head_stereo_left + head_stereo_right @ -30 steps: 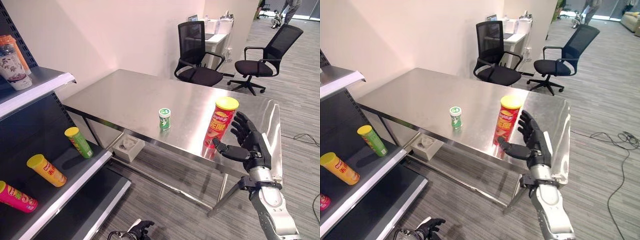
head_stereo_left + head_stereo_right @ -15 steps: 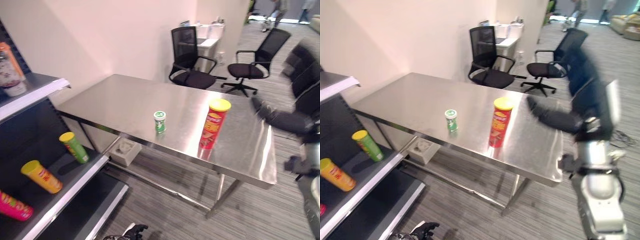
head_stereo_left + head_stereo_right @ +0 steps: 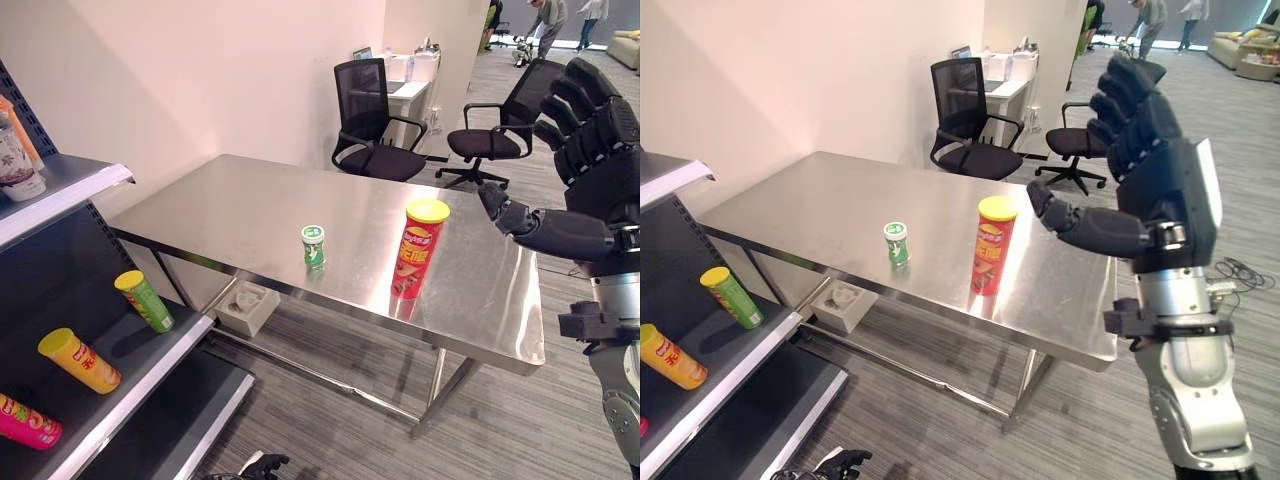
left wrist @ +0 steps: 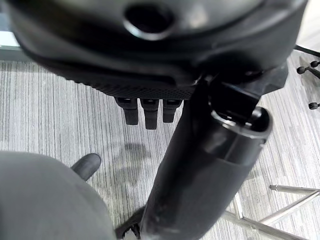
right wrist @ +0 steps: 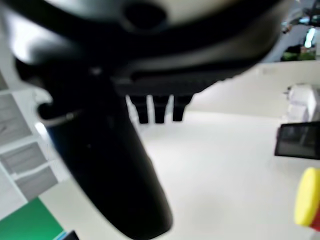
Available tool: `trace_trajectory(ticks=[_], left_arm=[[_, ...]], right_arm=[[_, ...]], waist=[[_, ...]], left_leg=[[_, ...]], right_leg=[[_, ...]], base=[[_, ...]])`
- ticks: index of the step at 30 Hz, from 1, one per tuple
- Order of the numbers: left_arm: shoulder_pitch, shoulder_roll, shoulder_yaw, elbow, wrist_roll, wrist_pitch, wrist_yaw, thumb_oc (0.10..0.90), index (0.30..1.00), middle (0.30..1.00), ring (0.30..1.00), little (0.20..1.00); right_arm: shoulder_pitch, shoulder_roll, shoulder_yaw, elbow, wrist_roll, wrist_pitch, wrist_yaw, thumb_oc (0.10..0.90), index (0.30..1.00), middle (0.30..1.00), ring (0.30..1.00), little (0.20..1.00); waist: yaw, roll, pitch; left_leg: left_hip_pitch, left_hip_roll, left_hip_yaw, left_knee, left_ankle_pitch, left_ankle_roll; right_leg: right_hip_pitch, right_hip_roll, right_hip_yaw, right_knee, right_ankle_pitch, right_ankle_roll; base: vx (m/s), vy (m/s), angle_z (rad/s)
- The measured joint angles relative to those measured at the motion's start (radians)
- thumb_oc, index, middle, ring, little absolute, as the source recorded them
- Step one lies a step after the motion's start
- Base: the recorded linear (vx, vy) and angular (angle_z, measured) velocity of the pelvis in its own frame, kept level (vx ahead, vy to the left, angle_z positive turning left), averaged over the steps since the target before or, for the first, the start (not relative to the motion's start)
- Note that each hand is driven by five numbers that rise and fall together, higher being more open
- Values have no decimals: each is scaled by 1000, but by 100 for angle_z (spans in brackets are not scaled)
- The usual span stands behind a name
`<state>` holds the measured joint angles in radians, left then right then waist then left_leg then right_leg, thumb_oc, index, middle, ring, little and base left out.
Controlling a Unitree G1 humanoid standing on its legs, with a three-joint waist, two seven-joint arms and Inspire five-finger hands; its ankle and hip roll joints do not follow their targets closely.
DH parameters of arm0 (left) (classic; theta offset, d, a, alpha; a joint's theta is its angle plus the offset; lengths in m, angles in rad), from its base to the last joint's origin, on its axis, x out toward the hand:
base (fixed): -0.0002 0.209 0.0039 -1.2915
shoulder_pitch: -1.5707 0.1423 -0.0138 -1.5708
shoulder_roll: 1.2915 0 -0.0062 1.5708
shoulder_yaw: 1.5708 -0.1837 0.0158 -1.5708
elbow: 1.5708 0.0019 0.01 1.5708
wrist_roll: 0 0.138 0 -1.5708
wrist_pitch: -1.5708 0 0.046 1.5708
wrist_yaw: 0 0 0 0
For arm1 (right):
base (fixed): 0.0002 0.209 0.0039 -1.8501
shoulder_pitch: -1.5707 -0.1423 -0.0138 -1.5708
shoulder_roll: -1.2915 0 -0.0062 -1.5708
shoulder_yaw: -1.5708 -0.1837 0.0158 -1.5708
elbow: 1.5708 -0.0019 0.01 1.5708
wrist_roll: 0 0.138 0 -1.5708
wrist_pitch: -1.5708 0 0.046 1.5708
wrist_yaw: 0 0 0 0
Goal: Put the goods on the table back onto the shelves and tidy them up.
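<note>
Partly cropped (frame edge), right robot hand (image 3: 600, 150) spread.

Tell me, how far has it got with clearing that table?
Three tubes already stand on the middle shelf: green, yellow, pink. Nothing is in hand: the right hand is raised, open and empty, and the left hand hangs open over the floor. The red tube and small green can stand on the table.
</note>
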<state>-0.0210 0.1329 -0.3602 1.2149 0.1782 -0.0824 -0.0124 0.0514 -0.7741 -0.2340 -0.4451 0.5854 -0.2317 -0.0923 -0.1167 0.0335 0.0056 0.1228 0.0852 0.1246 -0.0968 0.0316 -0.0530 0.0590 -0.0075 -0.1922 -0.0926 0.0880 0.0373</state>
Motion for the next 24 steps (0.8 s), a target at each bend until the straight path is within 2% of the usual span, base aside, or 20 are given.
trace_trajectory(ticks=[7,18,24], left_arm=[[0,1,0,0,0,0,-3,800,900,900,900,900],[0,0,-22,-9,-2,0,-4,800,900,900,900,900],[-5,1,-21,-13,-4,0,-4,800,900,900,900,900]], right_arm=[[34,0,0,10,1,26,2,800,900,900,900,900],[28,0,45,127,12,50,2,800,900,900,900,900],[19,1,96,131,33,50,6,800,900,900,900,900]], waist=[[-4,-2,2],[2,-2,2],[29,-6,5]], left_leg=[[7,1,-6,0,3,-4],[-7,6,-20,0,-1,2],[-6,6,-24,0,4,-7]], right_leg=[[2,0,-10,0,0,0],[1,5,-22,0,-6,-5],[5,5,-26,0,-9,-8]], base=[[3,-2,1],[6,-8,3],[2,-9,1]])
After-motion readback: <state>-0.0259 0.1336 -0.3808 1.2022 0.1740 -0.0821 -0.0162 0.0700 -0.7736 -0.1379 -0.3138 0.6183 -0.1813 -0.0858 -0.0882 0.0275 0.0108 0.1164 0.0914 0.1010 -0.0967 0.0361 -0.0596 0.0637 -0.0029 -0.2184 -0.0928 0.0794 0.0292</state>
